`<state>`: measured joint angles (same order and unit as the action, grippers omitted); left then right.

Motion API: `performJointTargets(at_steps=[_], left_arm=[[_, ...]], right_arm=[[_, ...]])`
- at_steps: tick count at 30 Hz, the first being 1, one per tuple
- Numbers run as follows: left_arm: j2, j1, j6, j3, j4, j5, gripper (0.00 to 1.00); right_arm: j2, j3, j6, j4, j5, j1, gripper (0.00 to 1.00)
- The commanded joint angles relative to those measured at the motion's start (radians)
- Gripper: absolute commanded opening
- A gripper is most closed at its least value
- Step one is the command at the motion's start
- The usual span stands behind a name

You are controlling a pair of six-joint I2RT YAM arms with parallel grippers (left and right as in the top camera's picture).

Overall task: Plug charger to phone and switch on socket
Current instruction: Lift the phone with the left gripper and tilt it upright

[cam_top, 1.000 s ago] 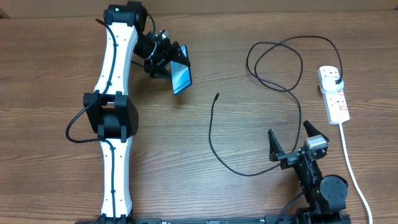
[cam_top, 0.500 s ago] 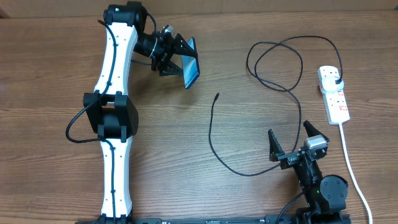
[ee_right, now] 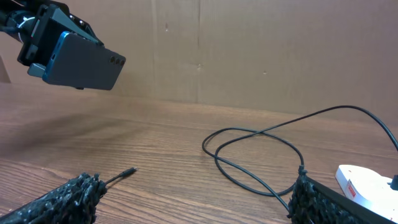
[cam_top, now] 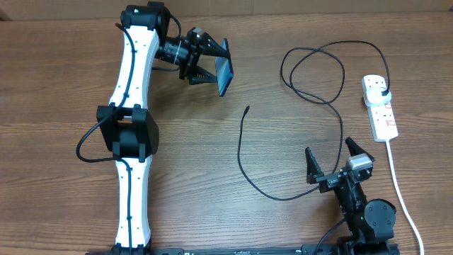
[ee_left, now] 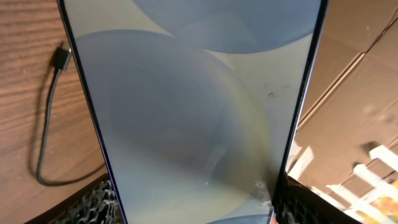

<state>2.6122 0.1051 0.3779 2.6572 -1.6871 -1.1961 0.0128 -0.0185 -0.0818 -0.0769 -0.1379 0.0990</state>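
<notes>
My left gripper (cam_top: 209, 62) is shut on the phone (cam_top: 224, 73) and holds it in the air at the back of the table, tilted on edge. The phone's screen (ee_left: 193, 106) fills the left wrist view; its blue back shows in the right wrist view (ee_right: 81, 61). The charger cable (cam_top: 241, 152) lies looped on the table, its connector tip (cam_top: 246, 109) below and right of the phone, also in the left wrist view (ee_left: 60, 59) and right wrist view (ee_right: 127, 170). Its plug end (cam_top: 382, 92) sits in the white socket (cam_top: 380, 108) at far right. My right gripper (cam_top: 334, 168) is open and empty at the front right.
The socket's thick white cord (cam_top: 400, 191) runs down the right side toward the table's front edge. A cardboard wall (ee_right: 249, 50) stands behind the table. The cable's loop (cam_top: 311, 71) lies between the phone and the socket.
My left gripper has carried the phone to the right and a little back, and turned it more edge-on. The right arm and the cable have not moved.
</notes>
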Motion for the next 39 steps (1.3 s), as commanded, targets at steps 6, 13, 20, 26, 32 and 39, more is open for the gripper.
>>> performJointTargets(at_steps=[6,13,20,26,32,39], left_arm=[[0.007,0.009,0.095,0.029,-0.003,-0.192,0.12],[0.007,0.009,0.172,0.029,-0.003,-0.248,0.11],[0.007,0.006,0.172,0.029,-0.003,-0.245,0.04],[0.007,0.006,0.178,0.029,-0.003,-0.245,0.04],[0.007,0.007,0.206,0.029,-0.003,-0.245,0.04],[0.007,0.007,0.206,0.029,-0.003,-0.244,0.04]], right_arm=[[-0.01,0.01,0.003,0.003,0.01,0.005,1.0],[-0.01,0.01,0.003,0.003,0.01,0.005,1.0],[-0.01,0.01,0.003,0.003,0.01,0.005,1.0],[-0.01,0.01,0.003,0.003,0.01,0.005,1.0],[-0.01,0.01,0.003,0.003,0.01,0.005,1.0],[-0.01,0.01,0.003,0.003,0.01,0.005,1.0]])
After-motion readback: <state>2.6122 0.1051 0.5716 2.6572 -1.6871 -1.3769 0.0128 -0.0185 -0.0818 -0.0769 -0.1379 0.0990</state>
